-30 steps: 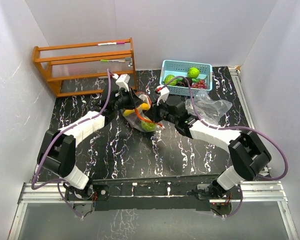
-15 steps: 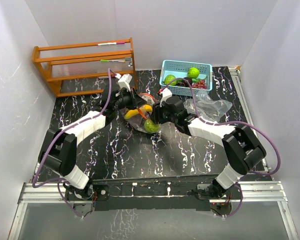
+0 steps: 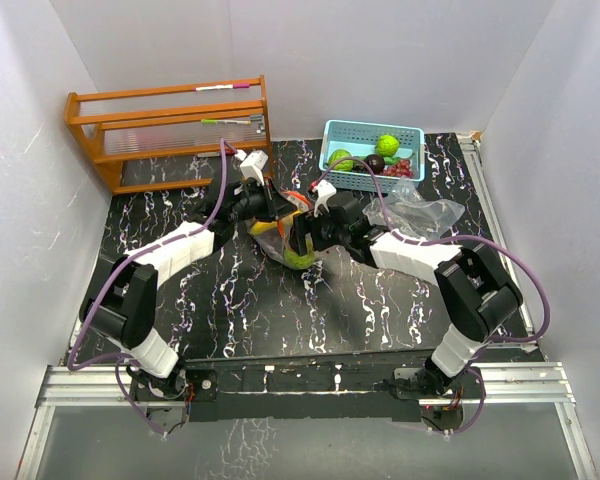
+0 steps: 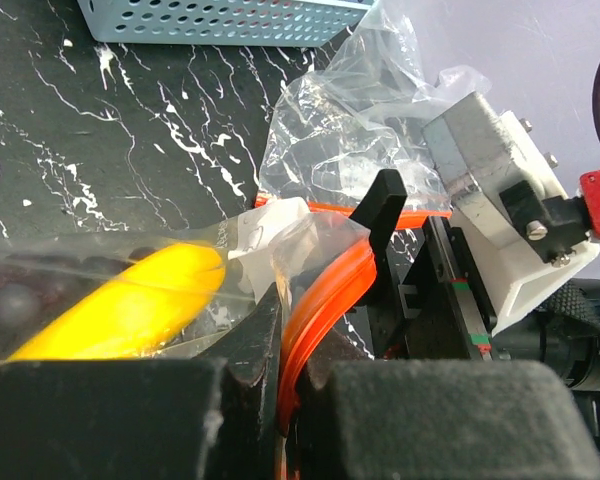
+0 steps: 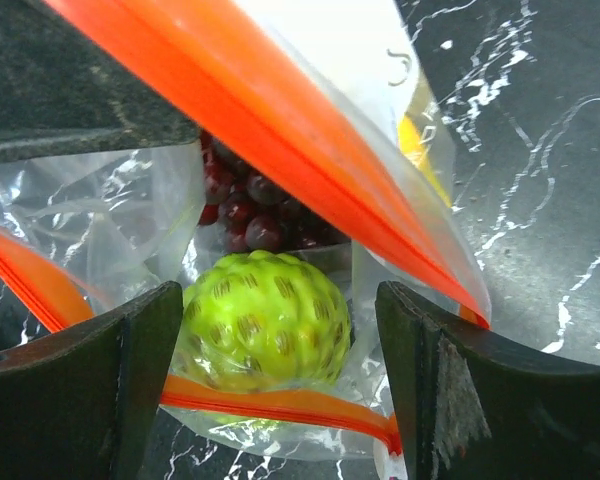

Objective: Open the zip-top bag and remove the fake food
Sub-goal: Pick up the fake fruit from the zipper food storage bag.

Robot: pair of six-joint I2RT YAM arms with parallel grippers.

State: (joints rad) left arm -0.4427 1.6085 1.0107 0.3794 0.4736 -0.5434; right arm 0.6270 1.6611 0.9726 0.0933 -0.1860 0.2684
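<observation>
Currently the left end effector [image 4: 285, 345] is clamped on the orange zip strip [image 4: 325, 290] of the zip-top bag [image 3: 272, 243]; hold the mouth taut. Fingers apart, the right end effector [image 5: 280, 300] straddles the lime-green ball [image 5: 265, 325] inside the bag, at 6 o'clock of the grapes [image 5: 248, 222]. Close squarely on the ball, clear of the film.

We can read no text, number or brand in any view. The zip-top bag [image 5: 310, 190] and the light-blue basket [image 3: 365, 182] show us no legible lettering.

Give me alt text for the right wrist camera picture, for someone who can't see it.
A bumpy lime-green ball sits in the open zip-top bag, between the right gripper's spread fingers. Dark purple grapes lie behind it.
</observation>
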